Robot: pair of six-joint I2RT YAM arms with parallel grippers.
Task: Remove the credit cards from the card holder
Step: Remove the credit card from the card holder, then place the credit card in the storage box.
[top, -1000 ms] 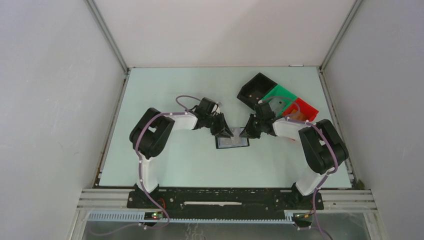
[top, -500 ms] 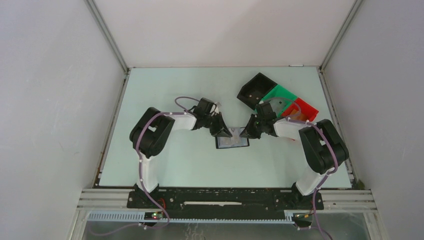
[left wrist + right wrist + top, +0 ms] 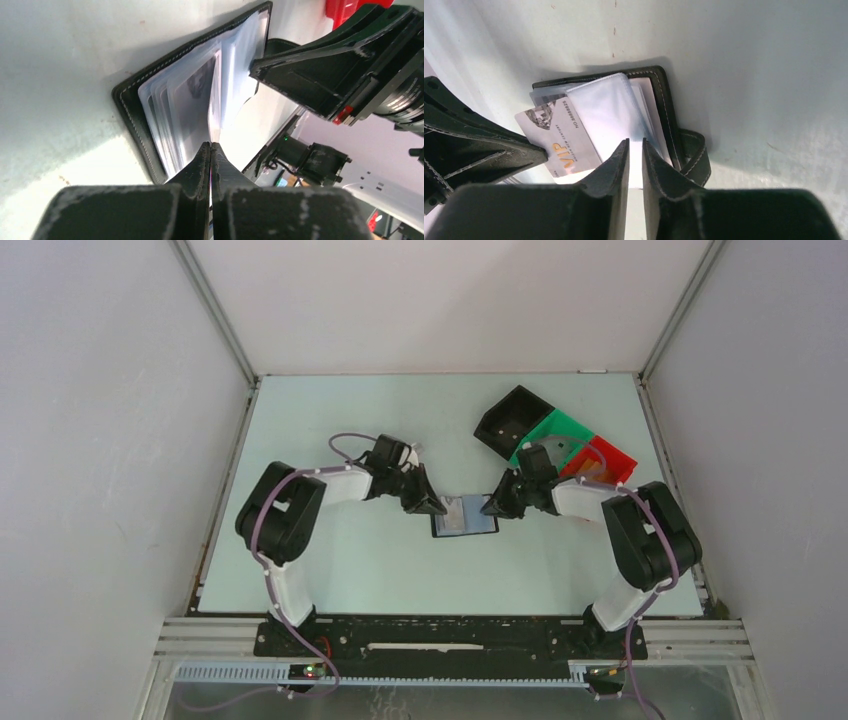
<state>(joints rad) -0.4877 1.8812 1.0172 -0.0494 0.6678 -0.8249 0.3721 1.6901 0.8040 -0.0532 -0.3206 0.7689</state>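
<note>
Seen from above, a small black folding leather card holder (image 3: pixel 466 527) lies open and flat on a pale green table (image 3: pixel 340 410), near the middle and between the two robot arms. The left gripper (image 3: pixel 210 147) reaches it from the left edge and the right gripper (image 3: pixel 635 142) from the right edge. The holder's inside is a fan of clear, glossy plastic sleeves (image 3: pixel 609 107), stacked like pages within the stitched black cover, with a small black closure tab (image 3: pixel 696 155) curling out from its right side. The left claw is pressed fully together, its two dark fingers meeting in a thin line, and it pinches the corner of one pale grey credit card (image 3: pixel 559 137). That card bears a dark picture and the printed letters "VIP". It sticks out at a slant past the left edge of the sleeves, partly out of the holder and partly tucked under the plastic. From the left wrist it shows only as a thin bright edge rising between the fingertips. The right claw's fingers stand almost together, with a narrow slit between them, their tips at the right-hand sleeves; the slit looks bright white, and I cannot tell whether a sleeve is caught in it. Behind the right arm, towards the far right of the table, sit an open black bin (image 3: pixel 497 412), a green tray (image 3: pixel 560 426) and a red tray (image 3: pixel 615 452), side by side and well apart from the holder.
</note>
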